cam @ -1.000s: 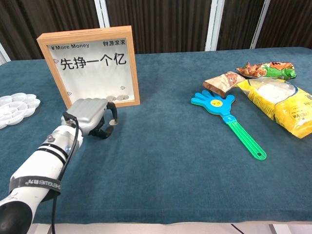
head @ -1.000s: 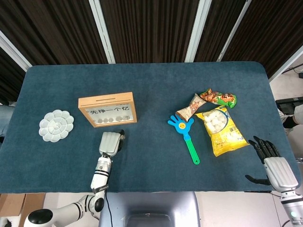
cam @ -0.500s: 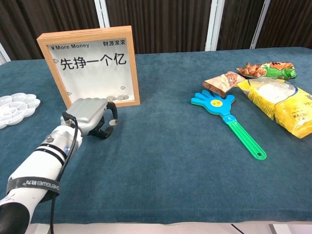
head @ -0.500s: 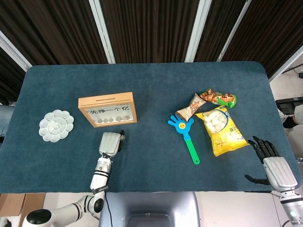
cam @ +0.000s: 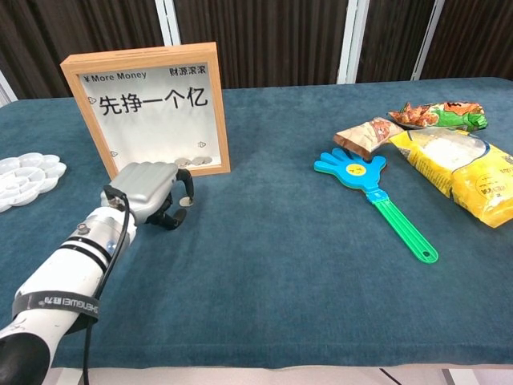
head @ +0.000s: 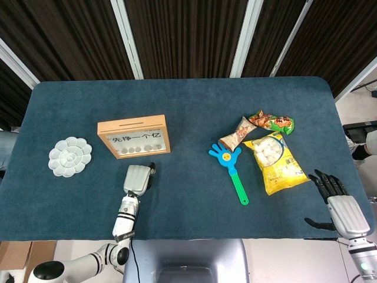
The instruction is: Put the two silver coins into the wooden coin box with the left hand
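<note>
Your left hand (cam: 148,192) sits on the worktop (head: 188,194) just in front of the wooden coin box (head: 134,136), fingers curled in, with what looks like a silver coin (cam: 183,203) pinched at the thumb tip; too small to be sure. Box stands upright; several coins already show behind its window. Whether either task coin is among them, you can't tell, so treat the drop as not yet done: lift to the top slot next. The head view shows the slot on the box's top edge and your right hand (head: 339,203) spread at the worktop's edge, holding nothing. Chest view alone shows the fingertip pinch.
</note>
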Controlling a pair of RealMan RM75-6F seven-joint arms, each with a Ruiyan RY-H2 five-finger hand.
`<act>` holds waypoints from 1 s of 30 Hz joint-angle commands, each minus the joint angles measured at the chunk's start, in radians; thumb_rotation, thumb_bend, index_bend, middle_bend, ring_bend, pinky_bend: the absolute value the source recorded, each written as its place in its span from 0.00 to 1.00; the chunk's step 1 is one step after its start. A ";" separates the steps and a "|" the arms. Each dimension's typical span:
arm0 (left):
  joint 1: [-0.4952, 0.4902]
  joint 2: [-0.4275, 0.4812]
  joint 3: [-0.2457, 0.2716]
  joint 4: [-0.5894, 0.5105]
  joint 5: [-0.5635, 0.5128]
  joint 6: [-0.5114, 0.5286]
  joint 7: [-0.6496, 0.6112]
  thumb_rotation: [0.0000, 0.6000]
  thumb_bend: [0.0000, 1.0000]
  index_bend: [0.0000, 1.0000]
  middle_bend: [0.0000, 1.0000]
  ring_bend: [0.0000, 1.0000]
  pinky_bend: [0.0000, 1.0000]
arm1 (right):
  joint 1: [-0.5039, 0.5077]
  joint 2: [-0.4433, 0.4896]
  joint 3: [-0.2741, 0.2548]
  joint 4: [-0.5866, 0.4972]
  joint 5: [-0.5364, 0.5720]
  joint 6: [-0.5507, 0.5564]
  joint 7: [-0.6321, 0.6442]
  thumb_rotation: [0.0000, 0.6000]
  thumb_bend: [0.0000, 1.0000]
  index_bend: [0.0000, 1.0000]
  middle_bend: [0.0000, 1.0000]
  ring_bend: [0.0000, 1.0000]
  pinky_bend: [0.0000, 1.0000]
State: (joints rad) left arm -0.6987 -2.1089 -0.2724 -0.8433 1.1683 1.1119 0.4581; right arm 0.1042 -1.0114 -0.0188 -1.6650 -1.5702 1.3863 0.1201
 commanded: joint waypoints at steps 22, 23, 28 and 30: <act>-0.008 -0.002 -0.012 0.028 -0.002 -0.016 -0.015 1.00 0.42 0.49 1.00 1.00 1.00 | 0.001 -0.001 0.002 0.001 0.004 -0.003 -0.001 1.00 0.09 0.00 0.00 0.00 0.00; -0.010 -0.003 -0.014 0.031 -0.002 -0.017 -0.016 1.00 0.42 0.49 1.00 1.00 1.00 | 0.001 -0.001 0.001 0.001 0.004 -0.003 -0.001 1.00 0.09 0.00 0.00 0.00 0.00; -0.013 -0.004 -0.019 0.040 -0.006 -0.022 -0.021 1.00 0.42 0.49 1.00 1.00 1.00 | 0.001 -0.001 0.002 0.001 0.007 -0.004 -0.001 1.00 0.09 0.00 0.00 0.00 0.00; -0.013 -0.004 -0.020 0.040 -0.007 -0.023 -0.022 1.00 0.42 0.49 1.00 1.00 1.00 | 0.002 -0.001 0.002 0.002 0.007 -0.006 -0.003 1.00 0.09 0.00 0.00 0.00 0.00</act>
State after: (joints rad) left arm -0.7120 -2.1129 -0.2923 -0.8028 1.1617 1.0890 0.4364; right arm 0.1061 -1.0128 -0.0165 -1.6631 -1.5630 1.3801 0.1175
